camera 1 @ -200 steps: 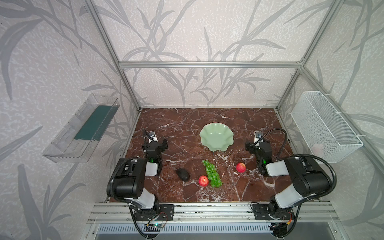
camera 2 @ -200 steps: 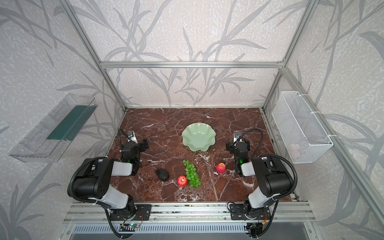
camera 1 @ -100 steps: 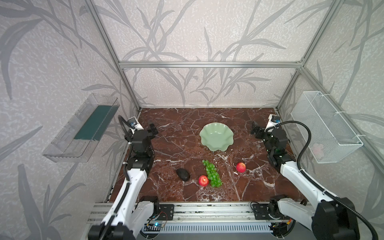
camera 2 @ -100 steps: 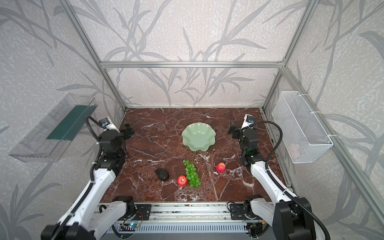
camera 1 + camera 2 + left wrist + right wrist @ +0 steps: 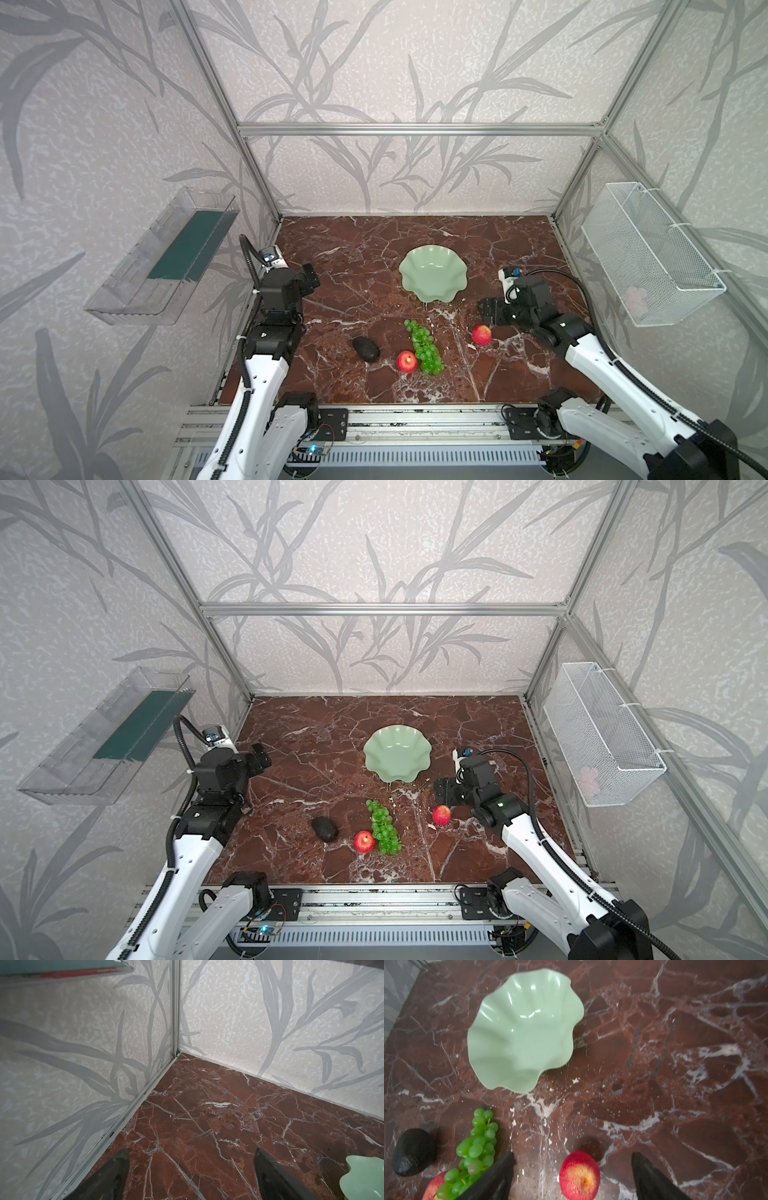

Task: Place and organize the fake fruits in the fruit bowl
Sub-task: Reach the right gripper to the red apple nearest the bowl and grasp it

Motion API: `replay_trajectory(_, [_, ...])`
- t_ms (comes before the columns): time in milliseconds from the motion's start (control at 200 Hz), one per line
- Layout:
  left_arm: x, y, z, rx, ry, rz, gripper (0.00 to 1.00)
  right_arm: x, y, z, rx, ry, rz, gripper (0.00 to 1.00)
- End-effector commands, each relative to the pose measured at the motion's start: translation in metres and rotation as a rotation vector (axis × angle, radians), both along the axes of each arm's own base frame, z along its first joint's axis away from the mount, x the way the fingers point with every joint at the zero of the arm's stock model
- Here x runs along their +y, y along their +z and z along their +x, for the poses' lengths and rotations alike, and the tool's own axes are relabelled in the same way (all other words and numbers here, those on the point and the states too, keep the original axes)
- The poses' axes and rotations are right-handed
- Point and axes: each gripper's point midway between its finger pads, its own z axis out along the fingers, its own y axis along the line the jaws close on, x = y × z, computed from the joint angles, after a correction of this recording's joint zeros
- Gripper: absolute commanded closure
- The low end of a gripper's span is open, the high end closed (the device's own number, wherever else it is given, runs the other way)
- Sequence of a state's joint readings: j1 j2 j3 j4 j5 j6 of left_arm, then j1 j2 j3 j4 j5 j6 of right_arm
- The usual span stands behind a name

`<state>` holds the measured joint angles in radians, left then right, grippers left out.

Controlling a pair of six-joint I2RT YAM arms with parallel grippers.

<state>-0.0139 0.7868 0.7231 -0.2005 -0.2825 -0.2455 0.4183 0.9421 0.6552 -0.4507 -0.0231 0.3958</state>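
Right wrist view is showing the right tool (image 5: 573, 1155) spread, hovering over one apple (image 5: 579, 1176) on the tabletop (image 5: 675, 1084), probably lining up a pick; the fruit bowl (image 5: 525, 1028) is sitting empty beyond. The left tool (image 5: 191, 1153) is hanging spread, holding nothing.

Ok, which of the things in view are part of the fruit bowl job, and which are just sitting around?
Part of the job:
- fruit bowl, nothing in it yet
- avocado
- green grapes
- apple beside the grapes
- second apple, lying apart from the others

Just lying about:
- clear plastic tray, on a side wall
- white wire basket, on the opposite wall
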Motion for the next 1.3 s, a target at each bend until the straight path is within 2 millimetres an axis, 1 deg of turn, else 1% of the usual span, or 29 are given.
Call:
replay_trajectory(0, [-0.007,0.009,-0.002,-0.006,-0.037,-0.026,0.07,-0.005,-0.028,-0.029,0.129,-0.037,-0.01,0.14])
replay_trajectory(120, [-0.009,0.008,-0.003,-0.005,-0.046,-0.038,0.07,0.0,-0.039,-0.035,0.16,-0.045,0.0,0.14])
replay_trajectory(235, [-0.011,0.008,-0.002,-0.009,-0.053,-0.046,0.07,0.006,-0.049,-0.035,0.18,-0.047,0.001,0.15])
replay_trajectory(410, [-0.01,0.007,-0.002,-0.009,-0.05,-0.048,0.07,0.013,-0.063,-0.031,0.208,-0.052,-0.003,0.16])
replay_trajectory(560, [-0.012,0.006,-0.001,-0.013,-0.056,-0.058,0.07,0.018,-0.069,-0.024,0.209,-0.057,0.0,0.19])
replay_trajectory(670, [-0.013,0.006,0.0,-0.011,-0.06,-0.06,0.06,0.02,-0.075,-0.023,0.222,-0.058,-0.008,0.22])
replay_trajectory(790, [-0.012,0.006,-0.001,-0.013,-0.054,-0.056,0.06,0.019,-0.082,-0.026,0.247,-0.059,-0.031,0.24])
replay_trajectory(900, [-0.012,0.007,-0.001,-0.016,-0.054,-0.056,0.06,0.012,-0.087,-0.03,0.258,-0.083,-0.061,0.26])
replay_trajectory(1075, [-0.012,0.008,-0.001,-0.021,-0.054,-0.058,0.06,0.008,-0.092,-0.031,0.248,-0.099,-0.075,0.32])
replay_trajectory(1220, [-0.012,0.007,-0.001,-0.019,-0.055,-0.056,0.06,0.006,-0.096,-0.03,0.243,-0.096,-0.101,0.4])
replay_trajectory(1295, [-0.012,0.007,-0.001,-0.019,-0.055,-0.056,0.06,0.006,-0.095,-0.028,0.238,-0.088,-0.11,0.45])
